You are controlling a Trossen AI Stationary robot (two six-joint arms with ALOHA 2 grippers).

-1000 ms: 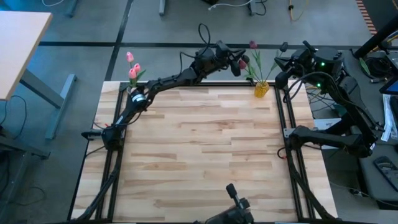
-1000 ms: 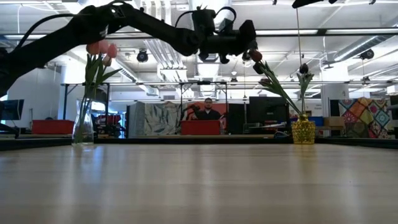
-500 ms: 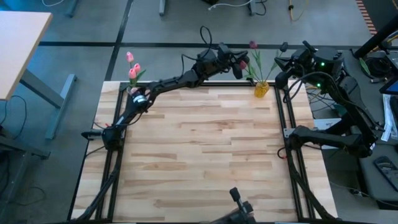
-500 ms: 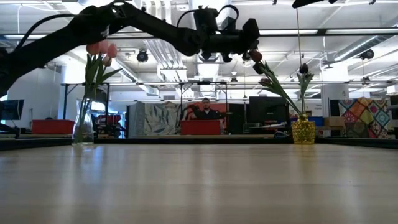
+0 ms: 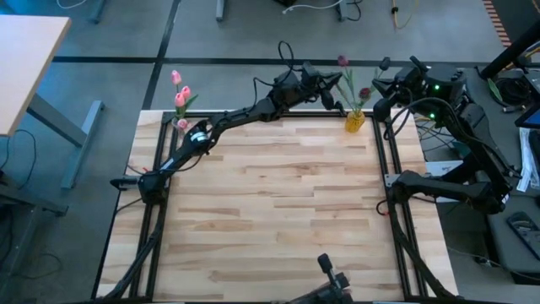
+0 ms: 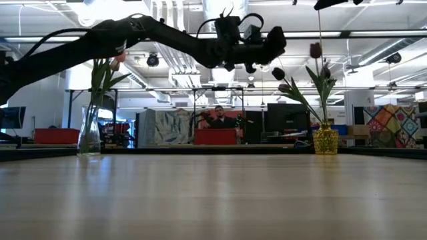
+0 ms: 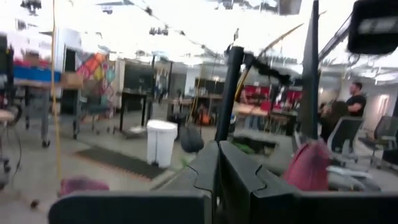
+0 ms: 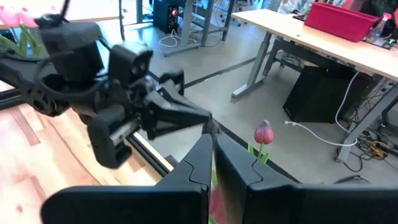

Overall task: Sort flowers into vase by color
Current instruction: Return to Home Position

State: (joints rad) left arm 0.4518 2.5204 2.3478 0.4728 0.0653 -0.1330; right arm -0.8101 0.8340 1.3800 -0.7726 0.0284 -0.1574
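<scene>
Flowers: maroon tulips [image 5: 343,61] are stood in the yellow vase [image 5: 355,122] at the far right corner of the bench [image 5: 270,203]; pink tulips [image 5: 180,95] are stood in the clear vase [image 6: 88,135] at the far left corner.
Left gripper [image 5: 323,91]: reached along the far edge, just left of the yellow vase; jaws are clenched, and no stem is seen between them.
Right gripper [image 5: 381,88]: parked at the far right, close beside the yellow vase; jaws are pressed together on nothing.
Key relation: maroon stems rise nearly upright, leaning apart, just right of the left jaws.
Nearer arm: the right is judged marginally nearer to the maroon bunch.
</scene>
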